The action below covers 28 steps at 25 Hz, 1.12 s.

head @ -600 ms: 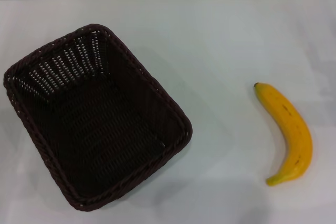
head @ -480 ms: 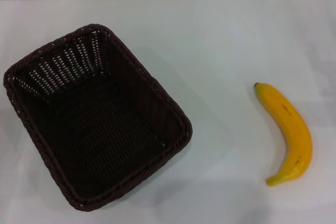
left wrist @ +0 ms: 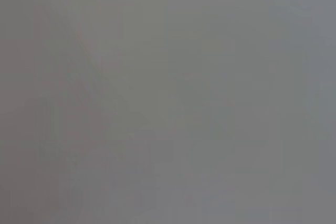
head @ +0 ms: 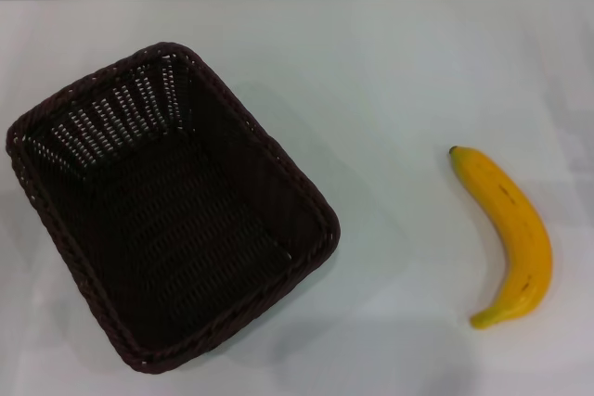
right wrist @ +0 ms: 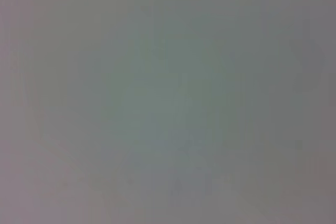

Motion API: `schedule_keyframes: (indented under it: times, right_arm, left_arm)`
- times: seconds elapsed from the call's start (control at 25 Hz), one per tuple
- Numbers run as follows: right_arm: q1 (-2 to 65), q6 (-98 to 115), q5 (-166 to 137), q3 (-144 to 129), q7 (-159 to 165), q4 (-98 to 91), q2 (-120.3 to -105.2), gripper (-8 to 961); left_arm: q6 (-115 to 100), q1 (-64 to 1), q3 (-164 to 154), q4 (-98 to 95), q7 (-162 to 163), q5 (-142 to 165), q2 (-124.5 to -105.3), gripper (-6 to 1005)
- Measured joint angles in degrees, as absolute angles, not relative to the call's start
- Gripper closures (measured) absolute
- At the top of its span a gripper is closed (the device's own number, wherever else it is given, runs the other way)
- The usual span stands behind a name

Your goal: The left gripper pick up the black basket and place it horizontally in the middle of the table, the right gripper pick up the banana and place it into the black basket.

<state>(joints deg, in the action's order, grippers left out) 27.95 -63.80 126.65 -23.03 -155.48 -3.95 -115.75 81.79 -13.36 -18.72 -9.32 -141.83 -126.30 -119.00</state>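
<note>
A: Start nearest the robot. What lay there?

B: The basket (head: 172,206) sat at about eight o'clock on the table (head: 390,71), its near corner almost at the near edge of the head view. It stood upright and empty, turned askew: its long axis ran from roughly five o'clock up to eleven o'clock, not crosswise as the task wanted.

A: And the banana?

B: The banana (head: 509,234) lay at about four o'clock, well apart from the basket, with bare table between them. Its tip was near, its dark stem far, so it ran roughly six to twelve with the curve bulging toward three o'clock.

A: Where were the grippers?

B: Neither showed in the head view, and both wrist views gave only a blank grey field (no fingers, no object). Whether the jaws were released or clenched, I could not tell.

A: So what did the coming move turn on?

B: In my judgement, side and angle. The basket lay on the left arm's side, the banana on the right arm's. The left gripper would likely need a rim hold, then a turn to bring the long axis nine-to-three at the centre. Nothing of the task looked done.
</note>
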Motion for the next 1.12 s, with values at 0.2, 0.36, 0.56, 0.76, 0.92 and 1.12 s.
schedule_keyframes:
  times: [0.2, 0.36, 0.56, 0.76, 0.92, 1.12]
  right_arm:
    - [28.0, -63.81, 126.62, -23.04, -155.48, -3.97, -115.64, 88]
    - [27.85, -63.86, 126.56, -24.39, -155.29, -4.48, -115.38, 89]
    - [27.8, -63.87, 126.56, -25.05, -154.87, -5.24, -115.21, 90]
    - [28.4, -63.62, 126.56, -25.9, -155.34, -5.31, -115.22, 91]
    - [29.17, -62.63, 126.56, -26.3, -155.42, -5.36, -115.31, 92]
    - [29.83, -62.33, 126.56, -26.58, -155.46, -5.31, -115.67, 93]
  left_arm:
    - [81.79, -13.3, -18.91, -9.32, -141.54, -126.0, -118.94, 121]
    - [81.82, -12.97, -19.06, -9.73, -140.05, -124.86, -118.79, 120]
    - [81.82, -11.91, -19.14, -15.61, -130.21, -116.74, -117.92, 119]
    - [81.56, -10.99, -19.16, -30.19, -104.33, -102.07, -114.94, 119]
    - [82.23, -12.42, -19.23, -41.65, -83.28, -88.17, -110.67, 118]
    - [88.75, -17.05, -19.35, -49.29, -67.07, -72.55, -104.06, 117]
